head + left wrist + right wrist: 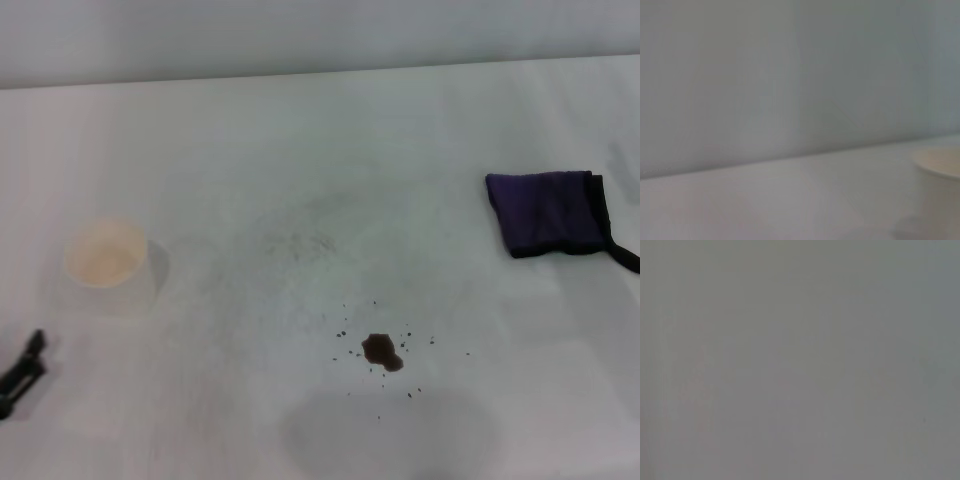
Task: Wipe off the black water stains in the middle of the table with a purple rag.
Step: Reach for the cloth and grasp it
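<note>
Purple rag beside black water stains

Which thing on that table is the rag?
Start at the white table and look to its right side, away from the paper cup on the left. The purple rag lies flat there: the only dark, folded cloth, black-edged, with a thin strap trailing off.
</note>
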Controlling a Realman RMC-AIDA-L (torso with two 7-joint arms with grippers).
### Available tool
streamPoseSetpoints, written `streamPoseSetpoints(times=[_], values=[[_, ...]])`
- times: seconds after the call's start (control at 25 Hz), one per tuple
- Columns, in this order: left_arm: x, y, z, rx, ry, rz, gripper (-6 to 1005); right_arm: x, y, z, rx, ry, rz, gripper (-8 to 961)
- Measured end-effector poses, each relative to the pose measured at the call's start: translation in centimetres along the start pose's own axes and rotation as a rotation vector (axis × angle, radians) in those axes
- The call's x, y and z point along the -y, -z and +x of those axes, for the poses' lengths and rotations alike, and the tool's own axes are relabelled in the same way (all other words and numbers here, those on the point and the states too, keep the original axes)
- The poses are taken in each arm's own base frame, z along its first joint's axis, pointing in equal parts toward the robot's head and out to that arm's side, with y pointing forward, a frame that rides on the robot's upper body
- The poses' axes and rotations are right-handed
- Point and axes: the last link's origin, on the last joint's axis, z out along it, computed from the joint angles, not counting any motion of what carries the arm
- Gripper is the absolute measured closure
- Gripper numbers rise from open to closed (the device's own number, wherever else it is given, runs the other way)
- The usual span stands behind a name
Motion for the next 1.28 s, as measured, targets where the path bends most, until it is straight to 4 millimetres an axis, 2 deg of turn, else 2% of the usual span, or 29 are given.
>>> streamPoseSetpoints(times=[0.16, 0.2, 0.32, 0.44, 0.68, 0.92, 1.12, 1.28], values=[[1.2, 0.5, 0.2, -0.027, 0.026, 0.086, 115, 0.4, -0.4, 0.1, -0.026, -0.173, -0.002, 95], [1.4, 0.5, 0.3, -0.032, 0.029, 0.098, 115, 0.7, -0.9, 0.2, -0.062, -0.273, -0.013, 95], [1.6, 0.4, 0.5, -0.041, 0.028, 0.110, 115, 1.1, -1.7, 0.3, -0.126, -0.365, -0.032, 96], [1.8, 0.3, 0.6, -0.047, 0.028, 0.119, 116, 1.6, -3.8, 0.0, -0.283, -0.463, -0.108, 97], [2.2, -0.2, 1.1, -0.061, 0.005, 0.117, 116, 2.4, -7.3, -1.7, -0.495, -0.488, -0.203, 98], [2.6, -0.7, 1.8, -0.083, -0.021, 0.115, 116, 1.4, -10.5, -4.2, -0.732, -0.413, -0.324, 98], [2.9, -1.0, 2.3, -0.100, -0.034, 0.114, 115, -0.8, -13.0, -6.7, -0.934, -0.208, -0.367, 99], [3.1, -1.2, 2.9, -0.119, -0.051, 0.110, 115, -2.8, -14.4, -9.6, -1.031, -0.031, -0.343, 100]])
